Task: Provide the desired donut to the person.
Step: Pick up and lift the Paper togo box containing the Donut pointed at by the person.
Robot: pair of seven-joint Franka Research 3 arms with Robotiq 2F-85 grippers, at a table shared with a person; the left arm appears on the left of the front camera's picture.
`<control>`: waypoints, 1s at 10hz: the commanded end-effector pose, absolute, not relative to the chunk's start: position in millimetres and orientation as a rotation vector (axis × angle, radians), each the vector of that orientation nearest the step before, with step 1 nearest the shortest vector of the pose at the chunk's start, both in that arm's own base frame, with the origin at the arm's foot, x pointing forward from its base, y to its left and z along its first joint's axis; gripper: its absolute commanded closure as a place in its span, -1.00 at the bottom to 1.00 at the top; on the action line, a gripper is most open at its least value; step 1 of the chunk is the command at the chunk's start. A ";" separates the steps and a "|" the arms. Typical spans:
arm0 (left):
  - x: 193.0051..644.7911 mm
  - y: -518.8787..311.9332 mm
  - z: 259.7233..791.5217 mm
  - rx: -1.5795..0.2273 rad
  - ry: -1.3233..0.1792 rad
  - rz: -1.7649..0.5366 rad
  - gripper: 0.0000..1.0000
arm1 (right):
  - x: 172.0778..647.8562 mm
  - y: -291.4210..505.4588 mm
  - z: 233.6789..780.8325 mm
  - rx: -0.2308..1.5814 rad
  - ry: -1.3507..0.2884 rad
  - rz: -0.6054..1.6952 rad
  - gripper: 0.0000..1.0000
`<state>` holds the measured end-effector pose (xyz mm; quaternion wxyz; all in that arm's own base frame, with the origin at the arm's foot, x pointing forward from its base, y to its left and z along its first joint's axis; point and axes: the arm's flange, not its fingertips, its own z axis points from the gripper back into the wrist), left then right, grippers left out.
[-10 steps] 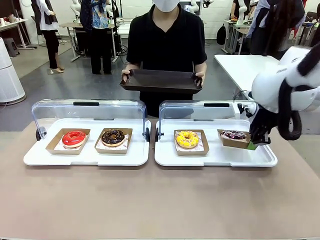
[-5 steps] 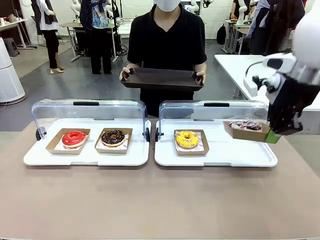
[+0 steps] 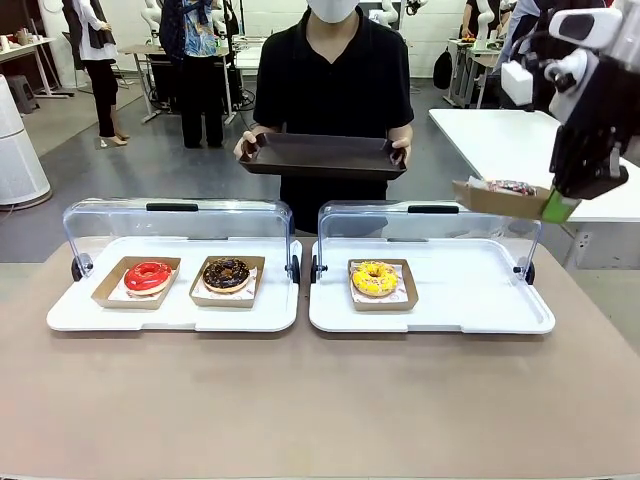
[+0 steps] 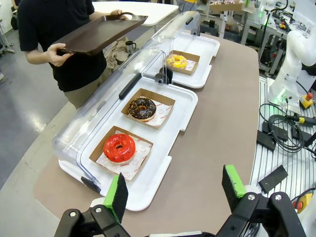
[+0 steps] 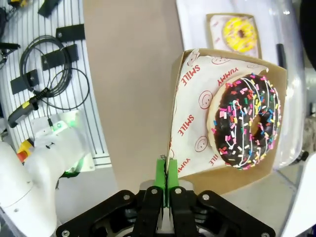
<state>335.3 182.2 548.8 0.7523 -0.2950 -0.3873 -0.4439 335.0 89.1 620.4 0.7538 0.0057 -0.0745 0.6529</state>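
My right gripper (image 3: 560,207) (image 5: 166,178) is shut on the edge of a brown cardboard tray (image 3: 500,199) (image 5: 227,175) holding a chocolate donut with coloured sprinkles (image 3: 511,187) (image 5: 248,120), lifted above the right case's lid. The person (image 3: 333,80) in a black shirt stands at the far side, holding a dark serving tray (image 3: 322,157) (image 4: 101,33) with both hands. A yellow donut (image 3: 375,278) (image 5: 239,32) stays in the right white case. A red donut (image 3: 148,276) (image 4: 119,147) and a chocolate donut (image 3: 227,273) (image 4: 142,108) sit in the left case. My left gripper (image 4: 173,190) is open, well above the table.
Two white display trays (image 3: 430,313) (image 3: 170,315) have clear lids (image 3: 428,222) (image 3: 175,219) swung open at the back. A white table (image 3: 490,135) stands at the far right. Cables and a robot base (image 4: 291,94) lie beside the table's edge.
My right gripper has lifted the sprinkled donut in its cardboard tray out of the right case, rising up and slightly to the right. The person's serving tray has barely moved.
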 end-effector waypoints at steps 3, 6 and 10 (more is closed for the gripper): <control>335.7 183.4 549.8 -0.649 -0.874 -0.976 -1.00 | 372.9 94.1 631.0 0.066 -0.126 1.418 1.00; 335.7 183.4 549.8 -0.649 -0.874 -0.976 -1.00 | 369.1 90.9 627.6 0.035 -0.141 1.413 1.00; 335.7 183.4 549.8 -0.649 -0.874 -0.976 -1.00 | 369.1 90.9 627.6 0.035 -0.141 1.413 1.00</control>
